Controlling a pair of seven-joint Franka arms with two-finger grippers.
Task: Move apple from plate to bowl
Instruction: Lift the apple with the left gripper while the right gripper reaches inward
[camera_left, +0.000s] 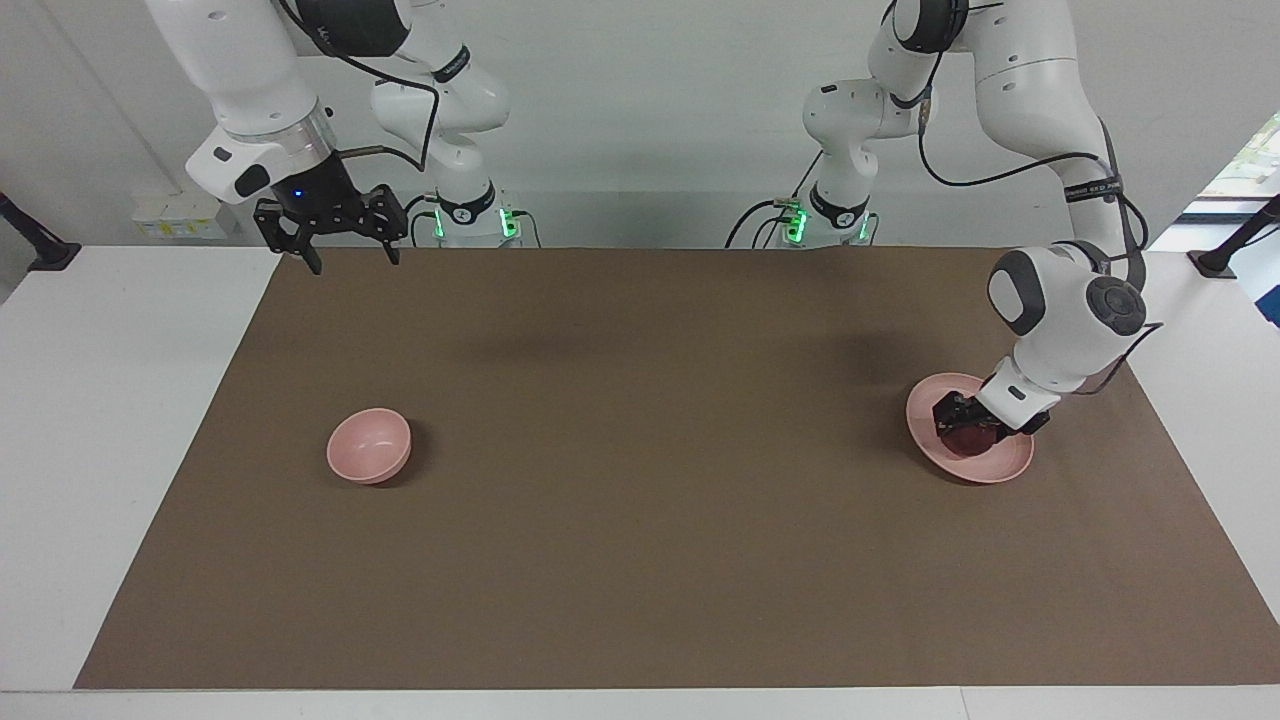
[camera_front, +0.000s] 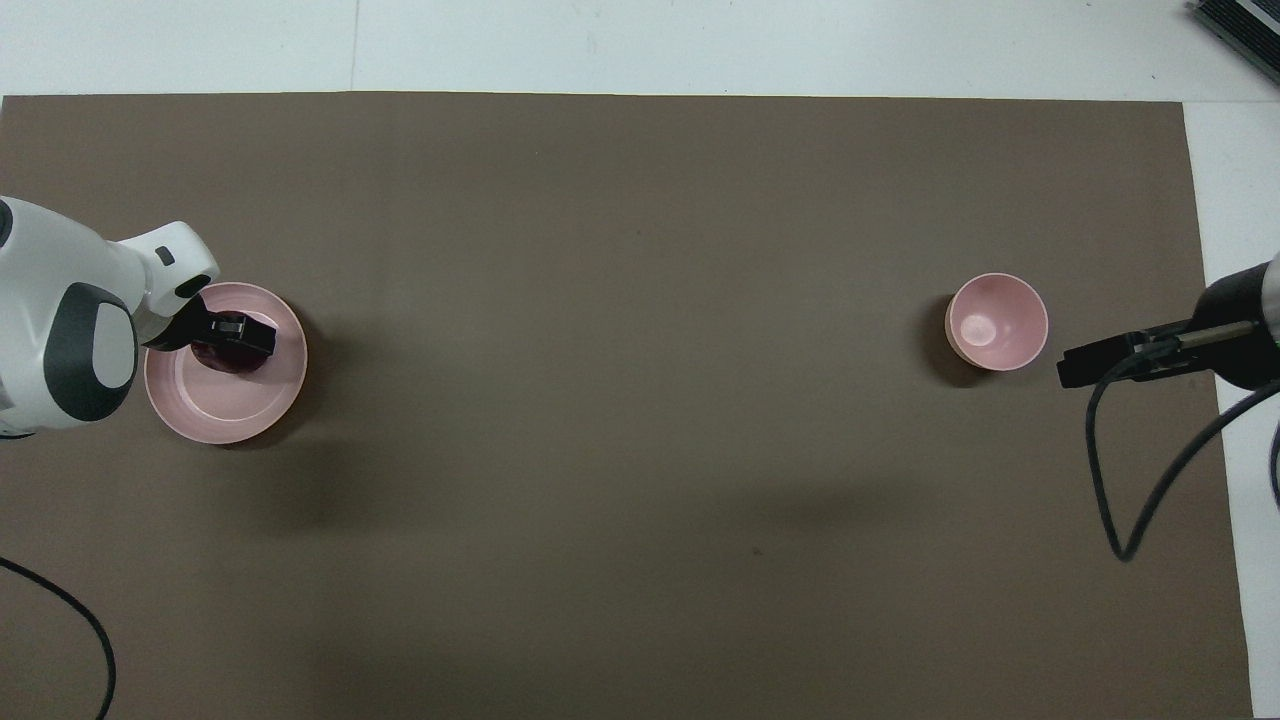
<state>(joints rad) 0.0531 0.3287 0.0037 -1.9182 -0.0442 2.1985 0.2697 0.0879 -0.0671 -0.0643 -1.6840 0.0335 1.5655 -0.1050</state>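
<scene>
The dark red apple (camera_left: 968, 440) lies on the pale pink plate (camera_left: 1010, 465) toward the left arm's end of the table. My left gripper (camera_left: 962, 425) is down in the plate, right at the apple and covering its top. In the overhead view the gripper (camera_front: 240, 340) hides most of the apple (camera_front: 212, 356) on the plate (camera_front: 225, 415). The small pink bowl (camera_left: 369, 445) stands empty toward the right arm's end and also shows in the overhead view (camera_front: 997, 322). My right gripper (camera_left: 354, 264) is moving, open and empty, raised over the mat's edge by its base.
A brown mat (camera_left: 640, 520) covers the table between the two dishes. White table borders show at both ends. A black cable (camera_front: 1130, 480) hangs from the right arm.
</scene>
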